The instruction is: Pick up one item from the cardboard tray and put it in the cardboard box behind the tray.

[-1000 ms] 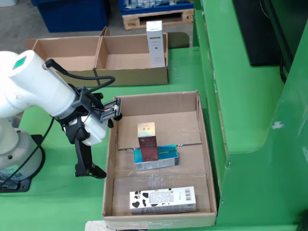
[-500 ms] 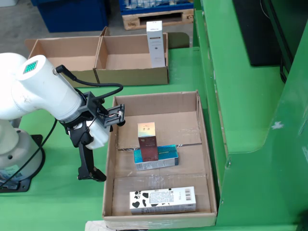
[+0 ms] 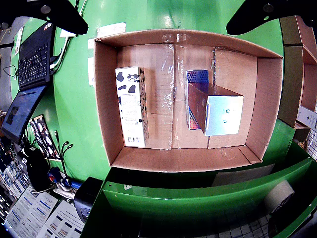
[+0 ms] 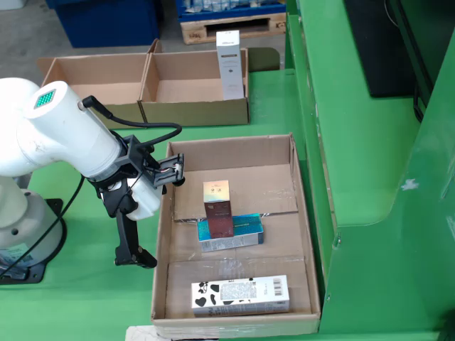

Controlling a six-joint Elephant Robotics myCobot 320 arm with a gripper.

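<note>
In the fixed view the cardboard tray (image 4: 181, 213) lies on the green table. It holds a white cow-patterned box (image 4: 240, 295) lying at the near end, and a maroon box (image 4: 219, 217) standing upright against a flat silver-blue box (image 4: 245, 234). My gripper (image 4: 153, 209) is open and empty over the tray's left wall. In the gripper view its fingertips (image 3: 74, 22) spread wide above the tray (image 3: 106, 99), with the cow box (image 3: 131, 106) at the left and the maroon box (image 3: 200, 101) at the right. Two open cardboard boxes (image 4: 195, 106) stand behind the tray.
A tall white box (image 4: 229, 64) stands in the right-hand box behind the tray. The arm's base (image 4: 21, 220) is at the left. A green raised structure (image 4: 370, 177) runs along the tray's right side. A laptop (image 3: 29, 64) and a tape roll (image 3: 277, 196) show in the gripper view.
</note>
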